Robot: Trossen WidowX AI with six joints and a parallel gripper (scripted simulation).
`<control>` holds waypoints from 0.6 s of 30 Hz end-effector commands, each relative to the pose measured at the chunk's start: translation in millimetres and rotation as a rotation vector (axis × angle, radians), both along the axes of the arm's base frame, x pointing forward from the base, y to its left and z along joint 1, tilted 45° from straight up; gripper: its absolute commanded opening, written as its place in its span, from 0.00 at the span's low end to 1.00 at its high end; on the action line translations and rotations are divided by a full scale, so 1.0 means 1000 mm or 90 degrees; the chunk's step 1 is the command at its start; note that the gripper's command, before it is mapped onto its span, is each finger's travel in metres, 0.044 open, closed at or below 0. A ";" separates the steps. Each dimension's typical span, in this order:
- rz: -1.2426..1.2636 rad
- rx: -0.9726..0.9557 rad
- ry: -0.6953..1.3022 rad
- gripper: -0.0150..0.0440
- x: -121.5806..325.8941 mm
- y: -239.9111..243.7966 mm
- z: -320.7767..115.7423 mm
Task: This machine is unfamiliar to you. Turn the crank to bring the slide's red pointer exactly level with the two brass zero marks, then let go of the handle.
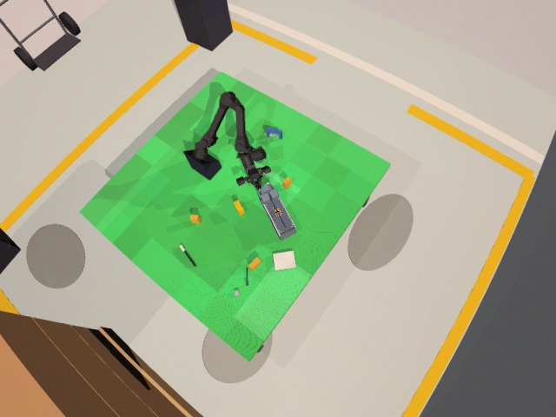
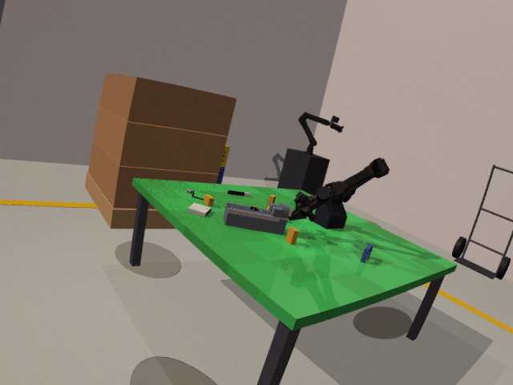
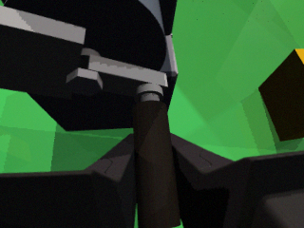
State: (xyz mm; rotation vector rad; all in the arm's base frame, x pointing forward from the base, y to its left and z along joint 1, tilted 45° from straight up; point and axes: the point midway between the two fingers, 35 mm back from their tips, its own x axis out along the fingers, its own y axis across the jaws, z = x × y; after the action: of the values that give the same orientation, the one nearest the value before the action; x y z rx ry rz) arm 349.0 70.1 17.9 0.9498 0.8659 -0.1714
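Observation:
The grey machine point(image 1: 286, 233) point(image 2: 254, 222) stands on the green table, its crank end toward the arm. My gripper point(image 1: 257, 183) point(image 2: 291, 216) point(image 3: 149, 140) is at that end, shut on the dark brown crank handle point(image 3: 150, 119), with one finger on each side of it. The grey crank arm point(image 3: 125, 69) slants across the wrist view, and the handle joins its right end. The slide's small red and orange pointer area point(image 1: 277, 211) point(image 2: 254, 208) shows about midway along the machine's top. The brass zero marks are too small to tell, so the pointer's level against them cannot be read.
An orange block point(image 1: 287, 182) point(image 2: 291, 235) stands close beside the crank end; a yellow-orange block point(image 1: 239, 208) is on the other side. A white box point(image 1: 284, 260) point(image 2: 199, 209) lies beyond the machine's far end. A blue bracket point(image 1: 274, 132) point(image 2: 366, 253) stands near the arm.

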 end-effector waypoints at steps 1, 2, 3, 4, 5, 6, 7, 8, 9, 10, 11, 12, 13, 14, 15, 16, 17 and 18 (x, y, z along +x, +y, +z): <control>-0.005 -0.003 0.000 0.25 -0.003 -0.008 0.003; -0.005 -0.003 0.000 0.25 -0.003 -0.009 0.004; -0.005 -0.003 0.000 0.25 -0.003 -0.011 0.005; -0.005 -0.003 0.000 0.25 -0.003 -0.012 0.007; -0.005 -0.003 0.000 0.25 -0.003 -0.013 0.008; -0.005 -0.003 0.000 0.25 -0.003 -0.015 0.010; -0.005 -0.003 0.000 0.25 -0.003 -0.016 0.011; -0.005 -0.003 0.000 0.25 -0.003 -0.017 0.013; -0.005 -0.003 0.000 0.25 -0.003 -0.018 0.015; -0.005 -0.003 0.000 0.25 -0.003 -0.019 0.017; -0.005 -0.003 0.000 0.25 -0.002 -0.019 0.018; -0.005 -0.003 0.000 0.25 -0.002 -0.020 0.020; -0.005 -0.003 0.000 0.25 -0.002 -0.021 0.022; -0.005 -0.003 0.000 0.25 -0.001 -0.021 0.024; -0.005 -0.003 0.000 0.25 -0.001 -0.021 0.026; -0.005 -0.003 0.000 0.25 0.000 -0.021 0.027; -0.005 -0.003 -0.001 0.25 0.000 -0.022 0.029; -0.005 -0.003 -0.001 0.25 0.001 -0.022 0.030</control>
State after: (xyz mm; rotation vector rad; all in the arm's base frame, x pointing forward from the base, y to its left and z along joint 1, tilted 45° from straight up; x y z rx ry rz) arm 348.5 51.0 41.1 0.9463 0.8704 -0.1798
